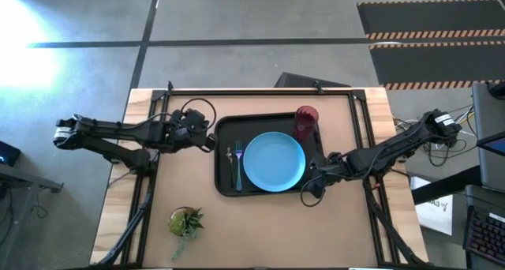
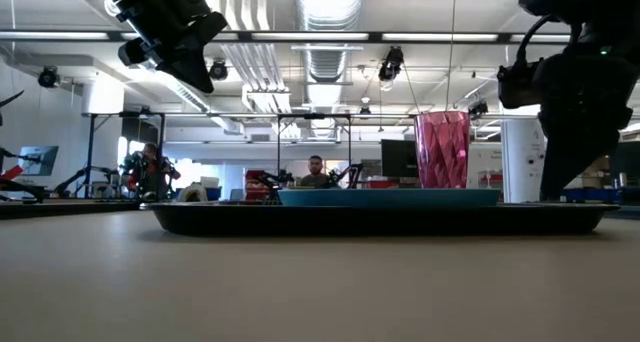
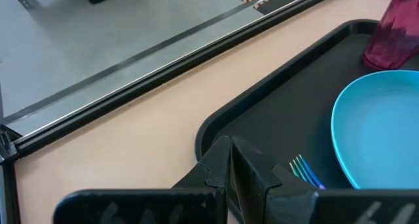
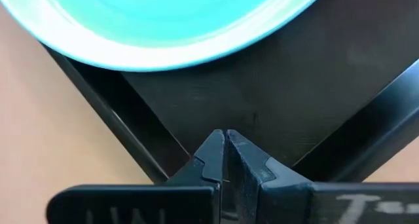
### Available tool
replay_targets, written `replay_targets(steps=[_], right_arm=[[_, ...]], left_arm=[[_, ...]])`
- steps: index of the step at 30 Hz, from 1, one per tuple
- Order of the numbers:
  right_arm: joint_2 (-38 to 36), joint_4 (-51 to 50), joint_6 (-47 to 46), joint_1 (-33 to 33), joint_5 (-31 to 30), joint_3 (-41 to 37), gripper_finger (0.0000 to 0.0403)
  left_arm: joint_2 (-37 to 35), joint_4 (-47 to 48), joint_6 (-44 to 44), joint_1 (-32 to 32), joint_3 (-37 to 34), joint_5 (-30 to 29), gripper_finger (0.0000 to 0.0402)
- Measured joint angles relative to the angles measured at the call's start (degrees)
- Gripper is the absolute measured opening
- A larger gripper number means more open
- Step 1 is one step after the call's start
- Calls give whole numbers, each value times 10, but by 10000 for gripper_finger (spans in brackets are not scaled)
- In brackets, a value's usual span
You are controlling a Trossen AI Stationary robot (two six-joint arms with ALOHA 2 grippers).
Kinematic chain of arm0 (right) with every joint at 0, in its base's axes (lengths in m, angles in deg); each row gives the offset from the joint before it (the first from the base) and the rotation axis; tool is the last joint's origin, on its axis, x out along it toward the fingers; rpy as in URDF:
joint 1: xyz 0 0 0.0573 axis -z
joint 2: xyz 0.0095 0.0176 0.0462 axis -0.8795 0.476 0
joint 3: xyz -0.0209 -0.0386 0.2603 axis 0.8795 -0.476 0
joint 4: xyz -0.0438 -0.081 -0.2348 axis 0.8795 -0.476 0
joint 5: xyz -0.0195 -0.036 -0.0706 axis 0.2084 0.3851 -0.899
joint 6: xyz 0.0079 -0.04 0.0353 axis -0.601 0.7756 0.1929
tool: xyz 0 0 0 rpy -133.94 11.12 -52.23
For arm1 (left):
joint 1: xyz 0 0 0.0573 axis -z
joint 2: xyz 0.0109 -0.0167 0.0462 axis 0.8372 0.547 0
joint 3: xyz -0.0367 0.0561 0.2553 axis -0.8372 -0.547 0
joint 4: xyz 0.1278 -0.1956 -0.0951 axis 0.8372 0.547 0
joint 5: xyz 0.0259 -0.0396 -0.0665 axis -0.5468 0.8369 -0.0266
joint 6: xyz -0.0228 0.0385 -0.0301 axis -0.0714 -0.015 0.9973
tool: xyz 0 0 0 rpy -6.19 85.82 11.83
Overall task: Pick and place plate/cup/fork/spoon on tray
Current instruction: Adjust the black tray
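Blue plate [image 1: 274, 161], fork [image 1: 238, 166], red cup [image 1: 306, 121] on black tray [image 1: 223, 132]

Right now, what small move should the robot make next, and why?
Probably lift the right end effector off the tray's near-right corner. It is shut, holding nothing. Plate, cup and fork are on the tray; so is the spoon.

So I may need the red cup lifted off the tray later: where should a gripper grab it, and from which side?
Judging by its pose, grip the cup across its side wall below the rim, coming from above or from the far edge of the tray. It stands upright in the tray's far right corner, with the plate close on its near side.
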Motion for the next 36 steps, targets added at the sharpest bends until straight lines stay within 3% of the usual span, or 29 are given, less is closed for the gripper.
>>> replay_targets(steps=[5,12,26,36], right_arm=[[5,0,-12,0,7,-6,9],[39,25,-20,-4,76,-6,9],[135,194,-68,-42,74,-5,8],[95,101,-70,-45,70,-6,8]], left_arm=[[0,0,-1,0,0,0,0],[0,0,-2,0,0,0,0],[0,1,-6,0,0,3,0],[0,5,-7,0,-3,31,0]])
